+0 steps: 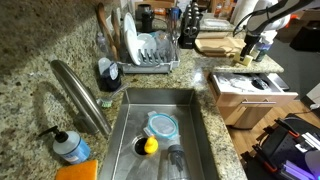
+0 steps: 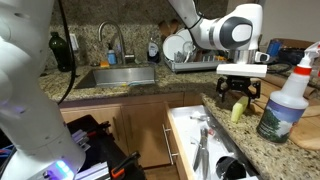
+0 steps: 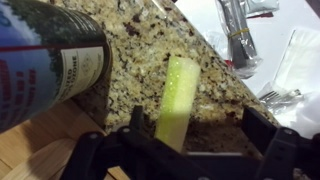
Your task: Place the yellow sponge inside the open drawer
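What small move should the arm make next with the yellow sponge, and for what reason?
Probably lower a little and close the gripper on the yellow sponge. In the wrist view the gripper is open, with the sponge on the granite counter between its fingers and not yet gripped. The open drawer waits just beside the counter edge.

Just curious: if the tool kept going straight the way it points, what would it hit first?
Probably the yellow sponge, lying inside the open tool, with the granite counter beneath; depth is hard to judge.
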`<state>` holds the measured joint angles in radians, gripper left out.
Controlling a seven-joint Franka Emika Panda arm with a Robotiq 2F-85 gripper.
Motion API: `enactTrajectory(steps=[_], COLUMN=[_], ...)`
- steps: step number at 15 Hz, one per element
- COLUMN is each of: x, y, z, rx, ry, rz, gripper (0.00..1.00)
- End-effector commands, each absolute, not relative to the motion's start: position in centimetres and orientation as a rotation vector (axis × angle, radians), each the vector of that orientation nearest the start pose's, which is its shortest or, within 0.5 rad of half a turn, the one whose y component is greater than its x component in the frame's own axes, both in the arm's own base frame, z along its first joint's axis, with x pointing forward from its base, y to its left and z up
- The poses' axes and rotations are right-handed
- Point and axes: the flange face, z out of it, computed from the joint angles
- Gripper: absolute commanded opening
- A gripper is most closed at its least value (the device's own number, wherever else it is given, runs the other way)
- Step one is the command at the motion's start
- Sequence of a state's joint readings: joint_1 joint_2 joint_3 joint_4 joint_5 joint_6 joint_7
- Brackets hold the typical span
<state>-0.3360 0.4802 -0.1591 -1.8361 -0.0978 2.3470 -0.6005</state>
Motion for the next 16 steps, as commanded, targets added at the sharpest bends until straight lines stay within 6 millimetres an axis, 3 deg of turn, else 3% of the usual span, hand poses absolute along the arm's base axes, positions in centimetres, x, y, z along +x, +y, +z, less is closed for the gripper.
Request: enactTrajectory(steps=[1, 3, 4, 5, 12, 16], x=[57.4, 57.4, 57.4, 57.4, 57.6, 58.7], y=[-30.3, -30.4, -30.4, -30.4, -30.2, -28.2], z=[27.5, 27.5, 27.4, 27.4, 27.4, 28.5], rx=[-3.266, -3.264, -3.257, -3.258, -3.269, -3.257], ry=[-0.314, -0.311, -0.317, -0.318, -0.326, -0.418], rz=[0.076, 0.077, 0.071, 0.074, 0.080, 0.079], gripper=[1.00, 1.00, 0.75, 0.74, 0.25, 0.01])
